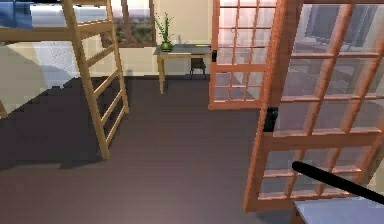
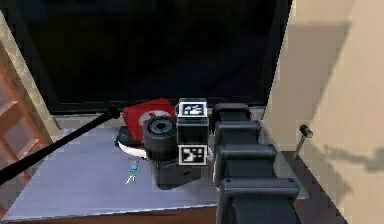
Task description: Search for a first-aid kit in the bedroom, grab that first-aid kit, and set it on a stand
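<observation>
A red case with a white mark, which looks like the first-aid kit [image 2: 146,108], is at the back of a grey stand top [image 2: 90,165] in the arm side view. My arm [image 2: 245,165] reaches up from the bottom edge, with its two white marker squares [image 2: 191,130] at the far end. The gripper [image 2: 140,138] and its dark round body are right in front of the red case. I cannot tell whether the gripper holds anything or touches the case.
A big black screen [image 2: 150,50] stands behind the stand, and a small blue thing [image 2: 131,178] lies on its top. Ahead are a wooden bunk-bed ladder [image 1: 100,75], a desk with a plant [image 1: 183,52], orange glass-paned doors [image 1: 320,100] and open dark floor [image 1: 160,160].
</observation>
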Motion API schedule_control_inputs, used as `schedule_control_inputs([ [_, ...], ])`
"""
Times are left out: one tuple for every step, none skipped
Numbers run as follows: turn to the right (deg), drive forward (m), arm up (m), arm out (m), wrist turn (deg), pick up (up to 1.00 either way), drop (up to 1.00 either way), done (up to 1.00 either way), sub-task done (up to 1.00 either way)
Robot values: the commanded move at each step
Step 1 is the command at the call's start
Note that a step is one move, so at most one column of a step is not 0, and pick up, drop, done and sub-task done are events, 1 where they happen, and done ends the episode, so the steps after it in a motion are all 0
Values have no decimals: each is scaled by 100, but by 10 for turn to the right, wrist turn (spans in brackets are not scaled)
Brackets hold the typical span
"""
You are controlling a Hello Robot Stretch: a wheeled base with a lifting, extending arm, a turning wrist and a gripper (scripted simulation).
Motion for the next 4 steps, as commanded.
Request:
schedule_control_inputs([
  [0, 0, 0, 40, 0, 0, 0, 0, 0],
  [0, 0, 0, 40, 0, 0, 0, 0, 0],
  [0, 0, 0, 0, 0, 0, 100, 0, 0],
  [0, 0, 0, -8, 0, 0, 0, 0, 0],
])
